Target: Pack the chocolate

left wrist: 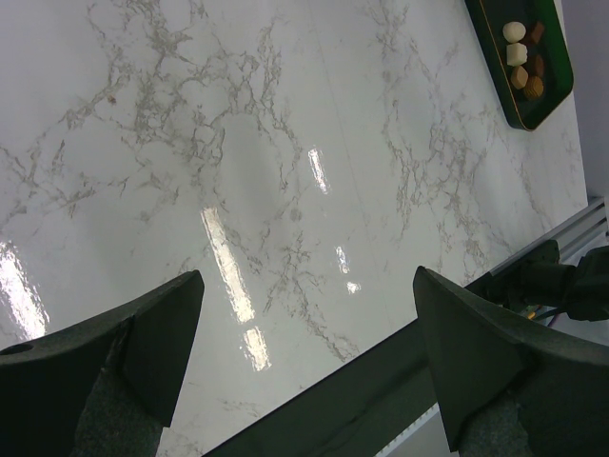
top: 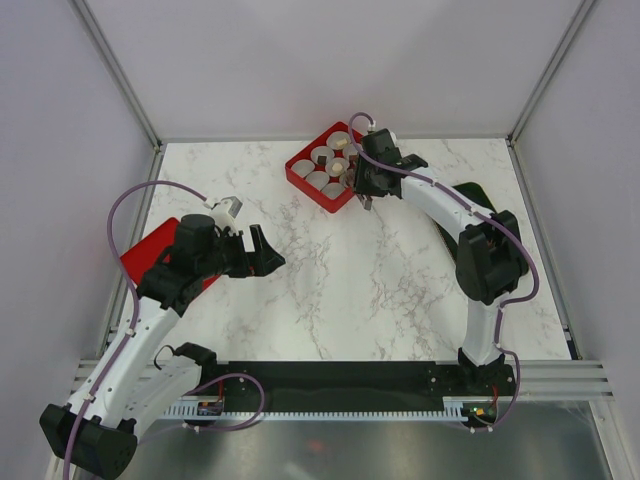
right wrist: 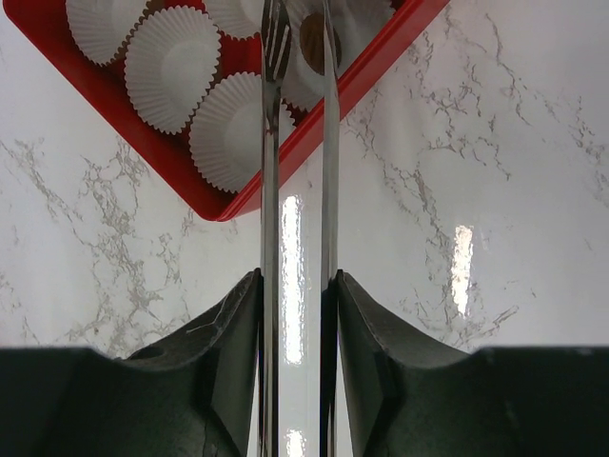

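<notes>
Several small brown and tan chocolate pieces (left wrist: 525, 69) lie in a dark green tray (left wrist: 495, 67) at the table's right side. My right gripper (right wrist: 297, 286) is shut on long metal tweezers (right wrist: 272, 162), whose tips reach over a red tray (right wrist: 285, 162) of white paper cups (right wrist: 171, 67). A brown chocolate piece (right wrist: 312, 43) shows between the tweezer tips, over a cup. In the top view the right gripper (top: 362, 185) is at the red tray's (top: 300, 175) near right edge. My left gripper (top: 262, 250) is open and empty above bare marble (left wrist: 309, 314).
A red lid (top: 145, 250) lies at the left edge under the left arm. The green tray (top: 470, 192) is mostly hidden by the right arm in the top view. A black rail (top: 350, 385) runs along the near table edge.
</notes>
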`<state>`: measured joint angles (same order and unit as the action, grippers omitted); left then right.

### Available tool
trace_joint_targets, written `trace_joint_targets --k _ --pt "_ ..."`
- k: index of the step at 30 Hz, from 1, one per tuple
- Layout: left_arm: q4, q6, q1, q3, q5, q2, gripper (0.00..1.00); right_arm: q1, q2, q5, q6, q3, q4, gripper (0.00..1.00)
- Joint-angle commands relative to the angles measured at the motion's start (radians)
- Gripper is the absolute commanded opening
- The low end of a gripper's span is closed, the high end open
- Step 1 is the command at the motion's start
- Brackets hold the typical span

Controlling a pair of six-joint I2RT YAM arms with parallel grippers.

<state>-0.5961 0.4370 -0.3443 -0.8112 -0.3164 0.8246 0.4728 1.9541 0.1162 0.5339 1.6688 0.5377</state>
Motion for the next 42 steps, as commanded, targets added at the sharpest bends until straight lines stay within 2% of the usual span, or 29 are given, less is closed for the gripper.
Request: trace_joint_targets --k 1,12,18,24,26,30,35,39,42 --pt "0.027 -0.041 0.001 0.006 0.0 -0.005 1.0 -0.002 -0.011 0.04 -0.015 0.026 -0.024 0.43" --pt "0.027 -0.041 0.002 0.004 -0.003 -0.01 1.0 -0.003 -0.11 0.069 -0.049 0.086 0.053 0.45" --pt "0.027 -0.041 0.002 0.007 -0.001 -0.018 1.0 -0.022 -0.315 0.117 -0.066 -0.032 0.125 0.44" --pt "0.027 -0.041 0.002 0.007 -0.007 -0.024 1.0 -0.143 -0.542 0.126 -0.052 -0.271 0.223 0.44" --pt "0.027 -0.041 0.002 0.006 -0.01 -0.025 1.0 -0.223 -0.604 0.097 -0.045 -0.363 0.252 0.44" --pt "0.028 -0.041 0.002 0.006 -0.021 -0.021 1.0 -0.315 -0.73 0.099 -0.058 -0.463 0.324 0.44" --pt "0.028 -0.041 0.001 0.006 -0.027 -0.019 1.0 -0.388 -0.788 0.144 -0.066 -0.538 0.407 0.44" --pt "0.028 -0.041 0.001 0.007 -0.032 -0.021 1.0 -0.468 -0.828 0.18 -0.086 -0.567 0.41 0.44" --pt "0.03 -0.041 -0.002 0.007 -0.038 -0.018 1.0 -0.542 -0.837 0.136 -0.089 -0.603 0.387 0.44"
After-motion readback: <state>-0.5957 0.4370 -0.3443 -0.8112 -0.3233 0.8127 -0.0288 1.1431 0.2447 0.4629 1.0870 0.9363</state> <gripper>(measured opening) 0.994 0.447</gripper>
